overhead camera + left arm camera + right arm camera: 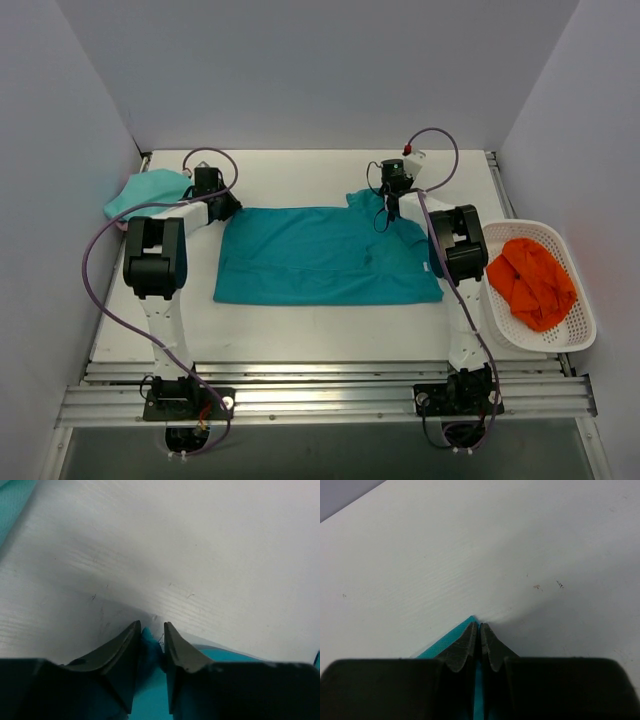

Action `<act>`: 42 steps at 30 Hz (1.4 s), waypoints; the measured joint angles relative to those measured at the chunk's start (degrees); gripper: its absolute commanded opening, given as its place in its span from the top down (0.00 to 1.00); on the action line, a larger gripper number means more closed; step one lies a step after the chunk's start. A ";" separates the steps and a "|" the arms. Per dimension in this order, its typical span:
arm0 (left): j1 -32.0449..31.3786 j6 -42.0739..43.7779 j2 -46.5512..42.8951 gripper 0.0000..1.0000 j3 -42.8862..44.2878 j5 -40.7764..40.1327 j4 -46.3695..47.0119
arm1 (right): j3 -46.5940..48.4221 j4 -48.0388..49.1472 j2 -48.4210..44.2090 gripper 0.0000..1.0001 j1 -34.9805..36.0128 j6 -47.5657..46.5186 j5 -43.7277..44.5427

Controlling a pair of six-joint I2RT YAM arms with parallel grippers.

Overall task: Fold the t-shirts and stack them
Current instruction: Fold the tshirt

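Teal t-shirt spread flat | left gripper closing on its corner | right gripper pinching another corner

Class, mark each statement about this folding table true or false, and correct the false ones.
1. The teal t-shirt lies spread on the table. True.
2. Both grippers are open. False: the left gripper is still closing on a corner and the right gripper is shut on another corner of the teal t-shirt.
3. The basket holds orange cloth. True.
4. The mint t-shirt is stacked on the teal one. False: it lies bunched apart, by the left wall.
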 measured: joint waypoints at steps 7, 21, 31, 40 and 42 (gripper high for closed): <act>-0.02 0.28 0.00 0.91 -0.02 -0.48 -1.53 | 0.00 0.04 0.00 1.00 0.00 0.02 0.02; -0.04 2.78 0.11 0.95 3.82 -1.64 -8.26 | 0.79 0.37 -0.22 1.00 0.00 -0.24 0.02; -0.04 4.66 -0.20 0.96 4.44 -2.84 -9.90 | -2.16 0.85 -6.67 1.00 0.00 -0.31 0.02; -0.04 5.01 -7.48 0.96 0.48 -3.39 -10.25 | -12.74 2.56 -16.55 1.00 0.07 -0.04 0.09; -0.04 5.03 -9.53 0.96 -0.79 -3.45 -10.27 | -14.84 2.86 -18.38 1.00 0.24 0.00 0.22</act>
